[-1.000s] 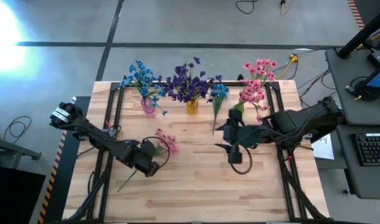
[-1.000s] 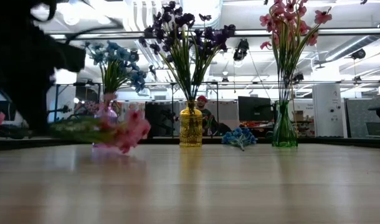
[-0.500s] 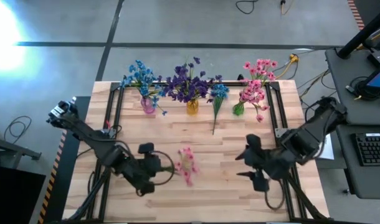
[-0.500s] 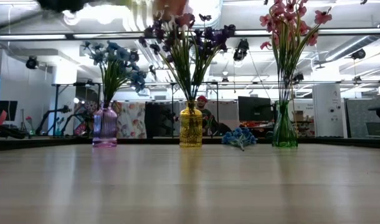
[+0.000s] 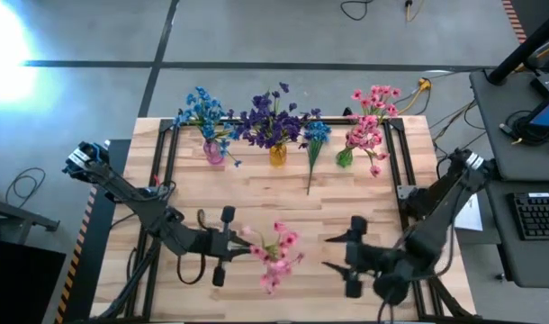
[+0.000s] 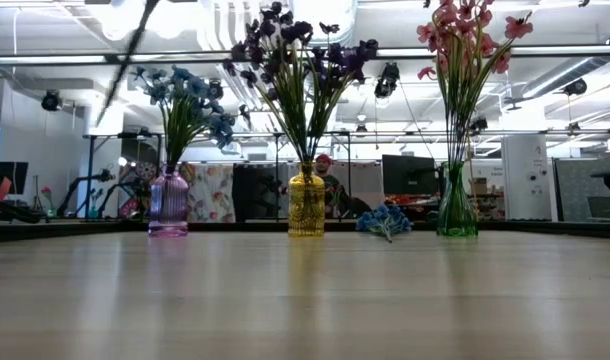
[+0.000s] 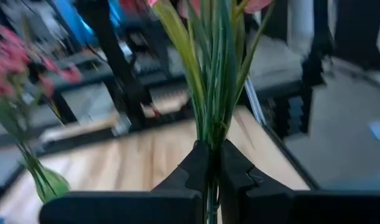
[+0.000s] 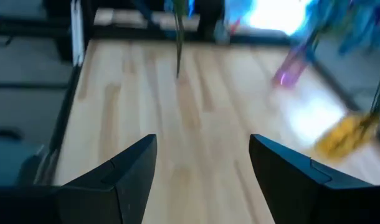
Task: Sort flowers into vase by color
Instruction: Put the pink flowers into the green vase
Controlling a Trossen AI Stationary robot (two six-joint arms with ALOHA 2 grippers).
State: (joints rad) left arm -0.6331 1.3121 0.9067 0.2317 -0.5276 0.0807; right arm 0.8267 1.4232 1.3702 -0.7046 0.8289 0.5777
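My left gripper [image 5: 242, 245] is shut on a pink flower sprig [image 5: 279, 253], held above the near middle of the table. In the left wrist view its fingers [image 7: 196, 163] close around the green stems, with pink blossoms [image 7: 260, 5] above. My right gripper [image 5: 333, 253] stands open just right of the sprig, touching nothing; its wrist view shows the gap [image 8: 202, 171] over bare wood. A blue sprig [image 5: 313, 144] lies flat on the table between the yellow vase [image 5: 277, 154] and the green vase [image 5: 345, 158]. My left gripper pinches the pink sprig's bundle of green stems [image 7: 210, 140] between its two fingers, well below the blossoms. The fingers come level from the table's left. The sprig is lifted clear of the table, blossoms pointing toward the right arm, and a thin stem end [image 6: 125, 58] shows high in the low view.
Three vases stand along the far edge: a purple-pink one with blue flowers [image 6: 168, 205], a yellow one with dark purple flowers [image 6: 306, 205], a green one with pink flowers [image 6: 455, 212]. Bare wood [image 5: 283, 202] lies between them and the grippers. A black frame [image 5: 402, 180] borders the table.
My left gripper has lifted the pink sprig off the table, carried it toward the right and the near edge, and turned so the blossoms now point right. My right gripper, still open, has drawn back from the table's middle toward the near edge.
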